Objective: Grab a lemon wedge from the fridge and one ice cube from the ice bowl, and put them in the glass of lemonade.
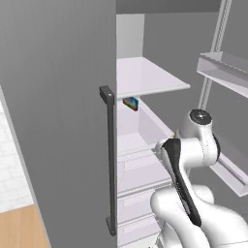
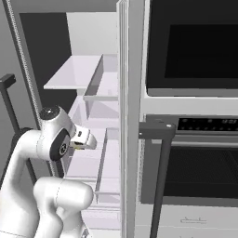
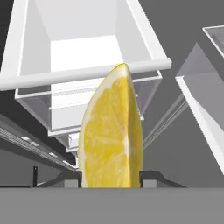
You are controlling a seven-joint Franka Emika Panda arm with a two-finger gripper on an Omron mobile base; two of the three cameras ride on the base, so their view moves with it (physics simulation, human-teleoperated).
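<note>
Lemon wedge (image 3: 111, 131), a bright yellow piece with pale rind edge and glossy cut faces, sits pinched between the two small dark fingertips (image 3: 72, 178) of the two-finger gripper (image 3: 110, 177) in the hand view. Jaws: partly closed, pressing on the wedge from both sides, its point standing away from the hand.

Location: inside the opened tall grey fridge (image 1: 58, 121), in front of the white drawers (image 3: 83, 57) and below the white shelf (image 1: 145, 77). In the right base view a speck of yellow shows at the hand, beside the white wrist (too small to read more). A small blue-and-red packet (image 1: 131, 102) lies under the shelf, untouched.

Progress, judged from these views:
- fridge door with its long dark bar handle (image 1: 111, 160) open: done.
- wedge grasped: done.
- wedge carried out and dropped into the lemonade: not yet done.
- ice cube fetched and added: not yet done.

Estimate: the first of two pick-ups is secured, so well under half complete. The black-fronted oven column (image 2: 195, 116) stands right of the fridge.
</note>
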